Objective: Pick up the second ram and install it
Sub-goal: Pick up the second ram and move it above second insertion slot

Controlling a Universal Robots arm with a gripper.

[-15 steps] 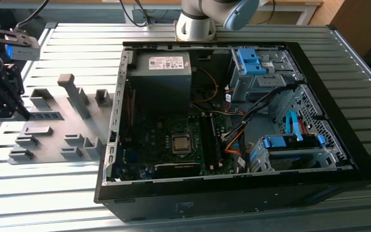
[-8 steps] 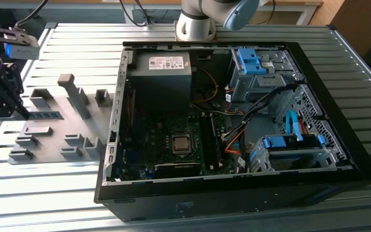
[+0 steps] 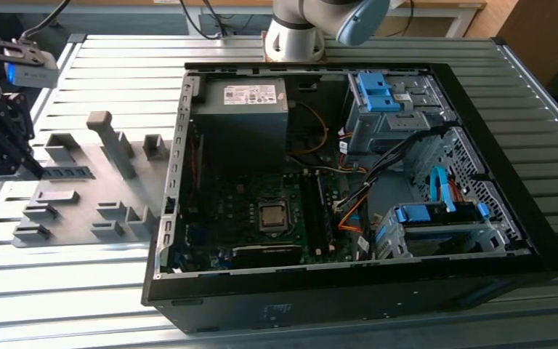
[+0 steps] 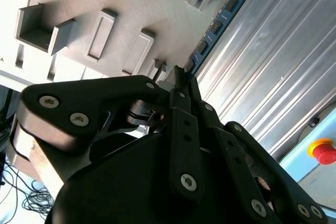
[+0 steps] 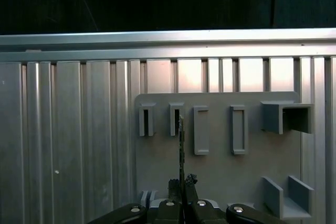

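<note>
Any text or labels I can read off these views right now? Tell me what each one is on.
No text is readable.
The white label on the power supply: print too small.
The memory stick: any print on its chips is blurred.
The small mark on the case front: unreadable.
The red stop button: no text seen.

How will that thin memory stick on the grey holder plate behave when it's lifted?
The second ram is a thin flat board, so probably stiff and light. Its exposed chips suggest it won't tolerate bending or hard squeezing. Standing on its narrow edge in the grey holder, it could tip if nudged sideways.
</note>
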